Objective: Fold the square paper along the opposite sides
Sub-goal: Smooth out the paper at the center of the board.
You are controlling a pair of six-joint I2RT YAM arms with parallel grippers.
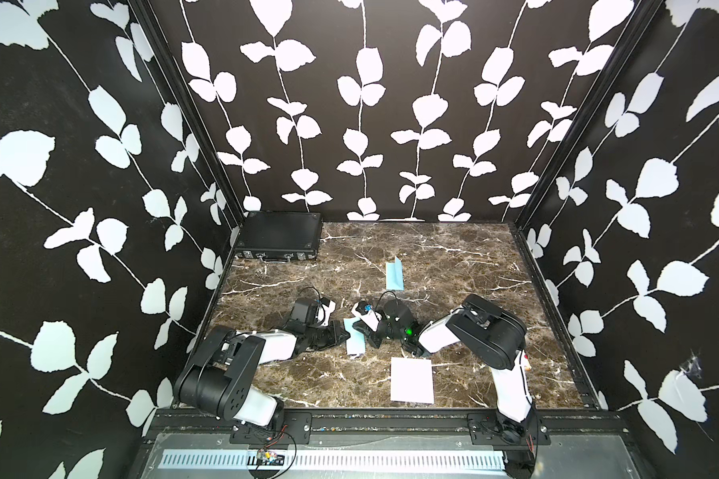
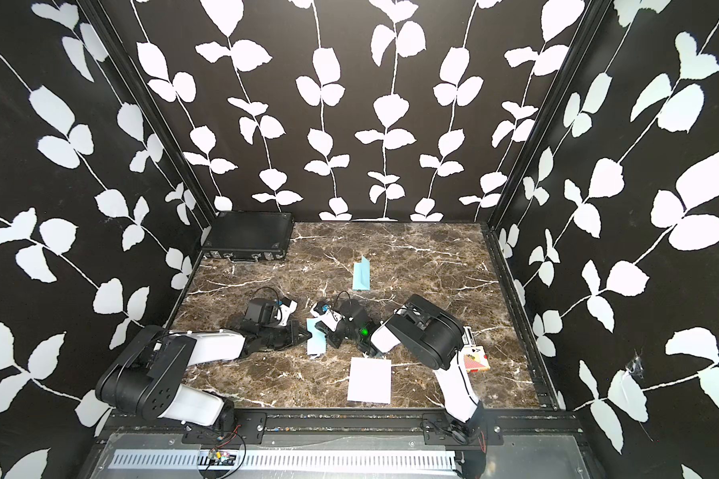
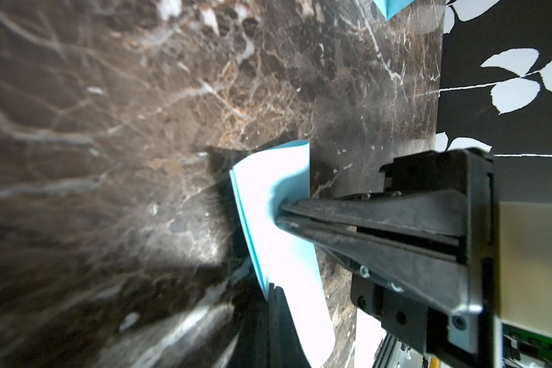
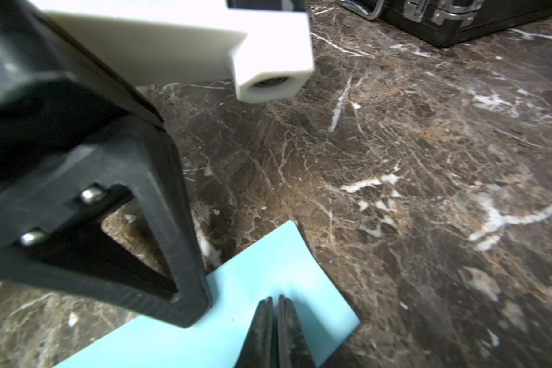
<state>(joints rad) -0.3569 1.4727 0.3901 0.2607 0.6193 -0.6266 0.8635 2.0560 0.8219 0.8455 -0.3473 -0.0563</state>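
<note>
**Both claws closed on the doubled blue paper**

The pale blue, thin square paper (image 1: 355,346) lies near the front middle of the brown marble-patterned tabletop (image 1: 453,265), whose glossy surface is crossed by white veins. In the left wrist view the paper (image 3: 287,255) shows two layers along one long, straight edge, and one free corner curls up off the table.

The left gripper (image 3: 279,216), a black, matte wedge with screw heads on its flank, has its jaws pressed together, and its narrow tip touches the top face of the paper. The right gripper (image 4: 275,306) meets the sheet from the opposite side. Its two dark, rough-edged fingers are drawn in to a hairline seam, with the tips on the paper (image 4: 268,264). I cannot tell whether either claw pinches a layer.

Farther back, a second pale blue folded paper (image 1: 394,275) sits with one flap standing up along a sharp crease. A flat white rectangular sheet (image 1: 411,379) lies nearer the front edge. A black hard case (image 1: 279,240) with metal corners and latches sits in the far left corner.
</note>
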